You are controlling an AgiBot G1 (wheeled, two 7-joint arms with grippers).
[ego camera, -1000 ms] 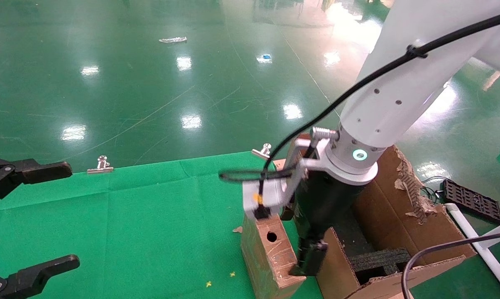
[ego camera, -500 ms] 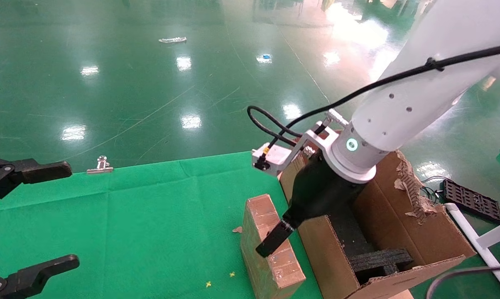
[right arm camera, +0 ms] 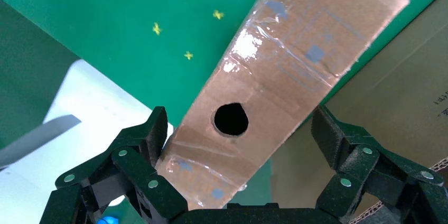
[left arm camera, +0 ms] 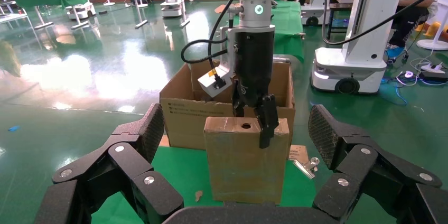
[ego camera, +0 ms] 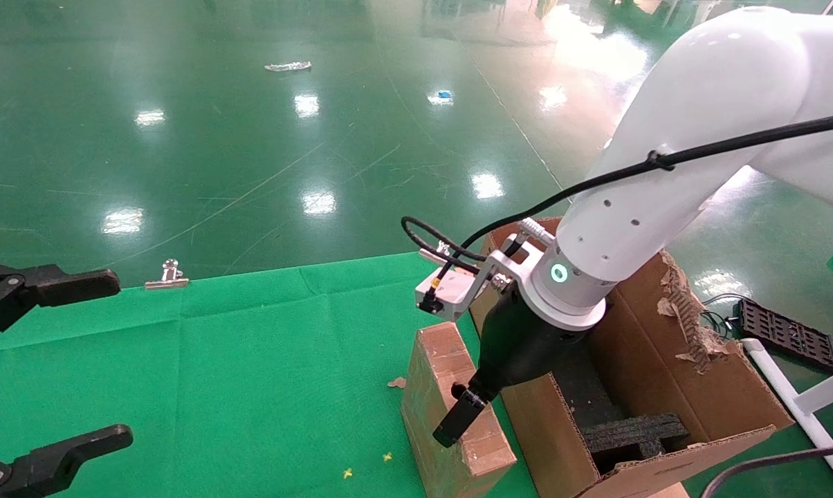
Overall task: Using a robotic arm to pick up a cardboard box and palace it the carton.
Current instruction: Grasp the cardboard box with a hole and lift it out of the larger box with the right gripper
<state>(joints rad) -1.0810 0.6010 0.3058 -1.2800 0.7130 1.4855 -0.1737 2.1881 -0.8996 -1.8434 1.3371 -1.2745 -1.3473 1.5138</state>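
Note:
The slim brown cardboard box stands on its narrow edge on the green cloth, close beside the large carton. Its taped top edge with the round hole faces up. My right gripper on the white arm is open and straddles that top edge. One finger hangs down the box's broad face, the other is behind it. In the right wrist view one finger is close to the box's side and the other stands apart. My left gripper is open and empty at the far left, facing the box.
Black foam inserts lie inside the carton, which has torn flap edges. Binder clips hold the green cloth. A black grid tray and a white pipe lie on the floor to the right.
My right wrist turned and shifted from the gap between box and carton to over the box's top edge, then sank slightly. The box tipped slightly toward the carton; the left gripper stayed put.

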